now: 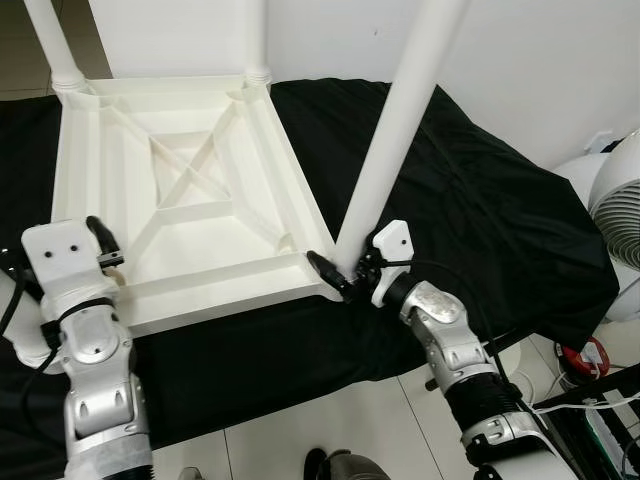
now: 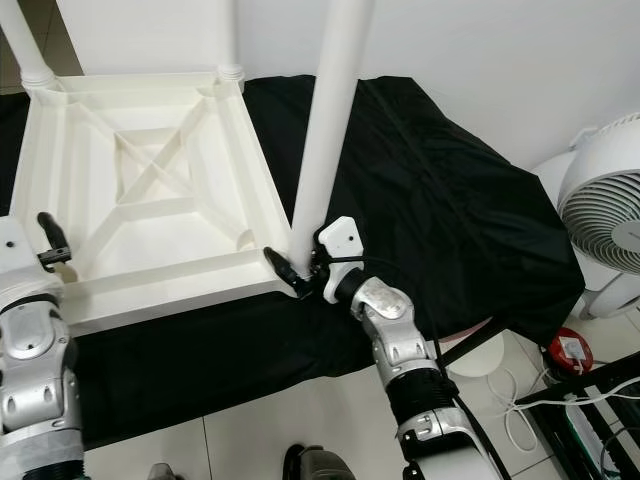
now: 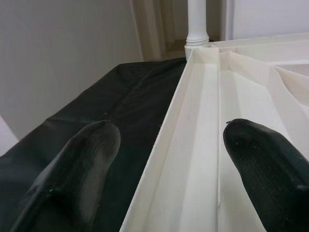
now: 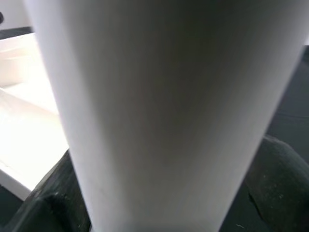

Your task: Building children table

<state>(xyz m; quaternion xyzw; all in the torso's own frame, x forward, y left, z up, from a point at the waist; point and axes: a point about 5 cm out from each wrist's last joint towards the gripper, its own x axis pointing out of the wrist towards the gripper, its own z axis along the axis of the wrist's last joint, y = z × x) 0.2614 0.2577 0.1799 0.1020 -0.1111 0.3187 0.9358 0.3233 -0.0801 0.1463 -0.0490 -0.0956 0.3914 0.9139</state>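
The white plastic table top lies upside down on a black cloth, ribs facing up. Two white legs stand in its far corners, one on the left and one on the right. A third white leg rises tilted from the near right corner. My right gripper is shut on the base of this leg; the right wrist view has the leg between both fingers. My left gripper is open, its fingers straddling the near left rim.
A white fan stands at the right beside the cloth-covered surface. Cables and a small red object lie on the tiled floor below it. A white wall runs behind the table.
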